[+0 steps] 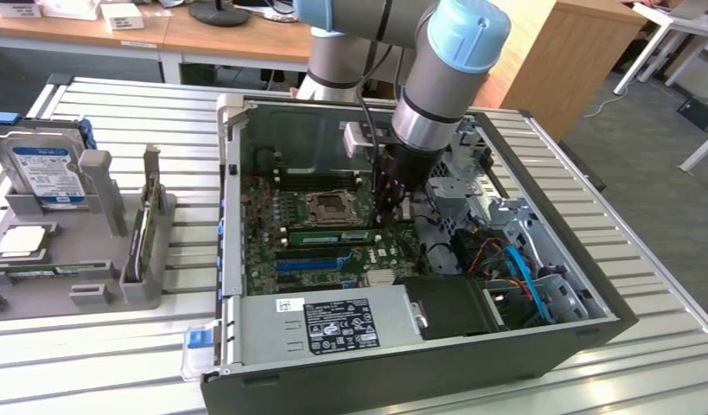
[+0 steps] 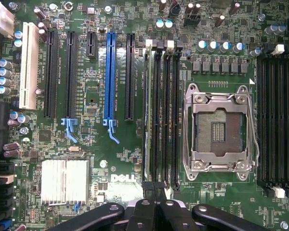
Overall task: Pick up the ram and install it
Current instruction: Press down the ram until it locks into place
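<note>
The end effector point(image 1: 391, 218) is closed, its fingers point(image 2: 156, 190) together above the motherboard point(image 2: 96, 91) inside the open PC case point(image 1: 561, 337). Just under the fingertips lies the ram point(image 1: 330, 235), seated edge-on in a memory slot point(image 2: 158, 110) beside the empty CPU socket point(image 1: 328, 207); whether the fingers grip it or only press on it cannot be told. In the wrist view the ram point(image 2: 145, 110) sits in the outermost slot of the bank, on the side toward the blue slot point(image 2: 109, 77). The case stands on the slatted counter point(image 1: 653, 259). At the exterior view's left, a grey rack point(image 1: 100, 259) holds a hard drive point(image 1: 42, 169).
</note>
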You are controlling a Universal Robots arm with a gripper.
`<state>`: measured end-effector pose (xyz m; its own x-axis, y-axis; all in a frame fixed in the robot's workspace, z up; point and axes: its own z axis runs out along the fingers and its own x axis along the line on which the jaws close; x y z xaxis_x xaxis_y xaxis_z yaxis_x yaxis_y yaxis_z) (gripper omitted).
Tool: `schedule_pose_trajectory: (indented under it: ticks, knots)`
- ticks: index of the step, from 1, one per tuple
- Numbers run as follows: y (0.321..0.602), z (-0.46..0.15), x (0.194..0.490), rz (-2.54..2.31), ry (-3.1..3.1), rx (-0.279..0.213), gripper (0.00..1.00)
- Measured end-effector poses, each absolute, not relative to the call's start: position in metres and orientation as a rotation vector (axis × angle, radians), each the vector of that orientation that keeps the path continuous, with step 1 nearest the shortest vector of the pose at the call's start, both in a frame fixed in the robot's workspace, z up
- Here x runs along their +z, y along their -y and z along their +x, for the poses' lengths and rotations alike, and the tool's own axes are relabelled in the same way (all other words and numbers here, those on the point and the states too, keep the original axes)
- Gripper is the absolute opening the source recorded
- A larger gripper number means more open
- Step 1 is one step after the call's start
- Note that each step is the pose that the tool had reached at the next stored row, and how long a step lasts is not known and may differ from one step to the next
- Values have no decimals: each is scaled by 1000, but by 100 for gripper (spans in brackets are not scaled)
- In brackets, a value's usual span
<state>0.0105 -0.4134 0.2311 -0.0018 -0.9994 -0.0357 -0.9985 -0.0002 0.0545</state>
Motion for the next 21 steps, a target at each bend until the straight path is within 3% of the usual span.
schedule_pose_trajectory:
  ticks: [21]
  knots:
    - [414,13,230,2210,2212,-100,11]
